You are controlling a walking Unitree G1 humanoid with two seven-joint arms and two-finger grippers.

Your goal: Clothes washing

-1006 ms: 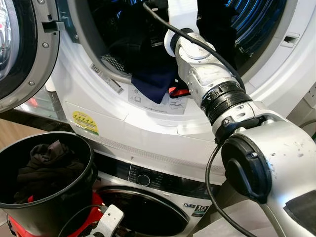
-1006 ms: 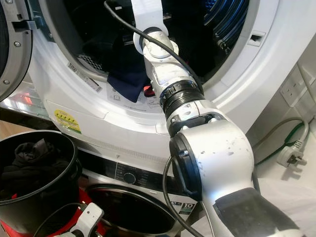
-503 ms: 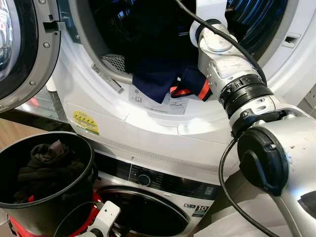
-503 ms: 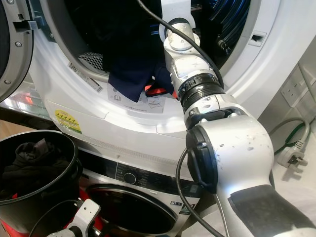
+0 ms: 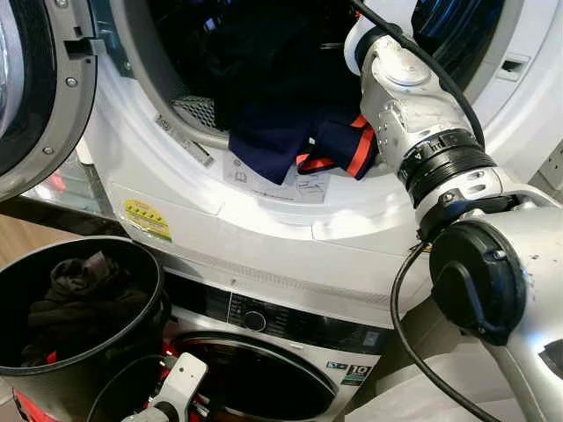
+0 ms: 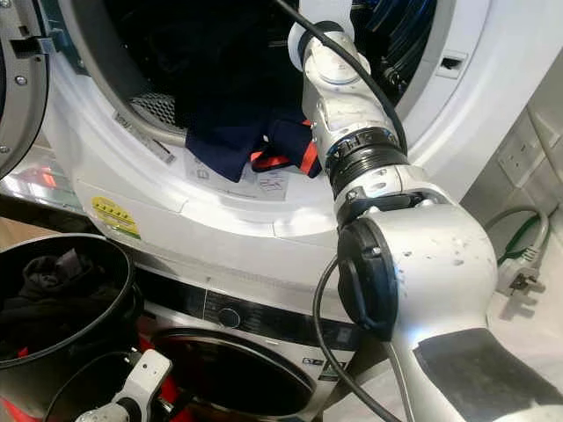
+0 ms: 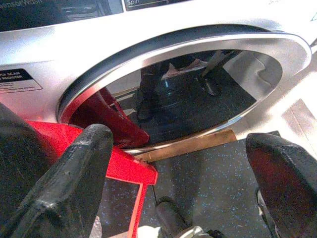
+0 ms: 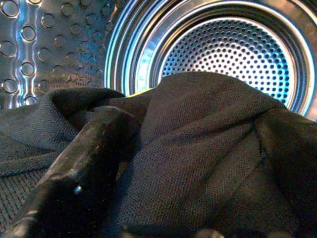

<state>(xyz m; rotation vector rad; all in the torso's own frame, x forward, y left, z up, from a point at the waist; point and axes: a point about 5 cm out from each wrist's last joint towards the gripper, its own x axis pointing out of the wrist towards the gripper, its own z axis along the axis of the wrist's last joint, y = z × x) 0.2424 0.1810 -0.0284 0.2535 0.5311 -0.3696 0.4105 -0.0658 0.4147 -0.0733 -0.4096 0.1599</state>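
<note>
My right arm (image 5: pixel 413 105) reaches into the open drum of the upper washing machine (image 5: pixel 264 220). In the right wrist view my right gripper (image 8: pixel 193 134) is open, with dark mesh cloth (image 8: pixel 198 148) bunched between and over its fingers (image 8: pixel 79 168) and the perforated drum wall behind. A navy garment with orange trim (image 5: pixel 281 141) hangs out over the door lip beside the arm. A black bucket (image 5: pixel 132 352) at the lower left holds dark clothes (image 5: pixel 79 294). My left gripper (image 7: pixel 176 144) hangs open low by the lower machine, with nothing between its fingers.
The upper machine's round door (image 5: pixel 44 88) stands open at the left. Below is a second machine with a knob (image 5: pixel 255 321) and a shut glass door (image 7: pixel 188 94). A red stand (image 7: pixel 114 158) sits under the bucket. A plug and cable (image 6: pixel 515 268) lie at the right.
My right arm has swung to the right inside the drum opening. More of the navy garment and its orange trim now shows at the door lip. The view has shifted slightly.
</note>
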